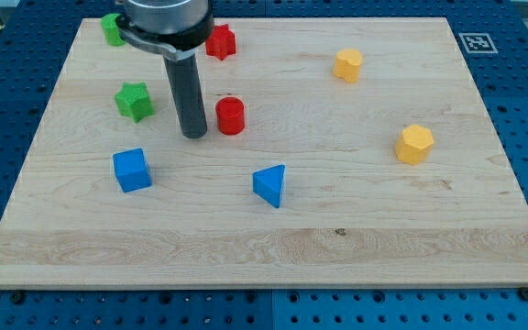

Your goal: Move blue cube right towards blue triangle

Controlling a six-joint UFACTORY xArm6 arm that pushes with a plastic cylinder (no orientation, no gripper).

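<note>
The blue cube (132,170) sits on the wooden board at the view's lower left. The blue triangle (270,185) lies to its right, near the board's middle, about a quarter of the board's width away. My tip (193,135) rests on the board above and to the right of the blue cube, apart from it, and just left of a red cylinder (231,115). The tip is above and to the left of the blue triangle.
A green star block (135,100) lies left of the rod. A green block (112,28) and a red star block (220,41) sit near the top edge. Two yellow blocks lie at the right, one higher (347,65) and one lower (414,144).
</note>
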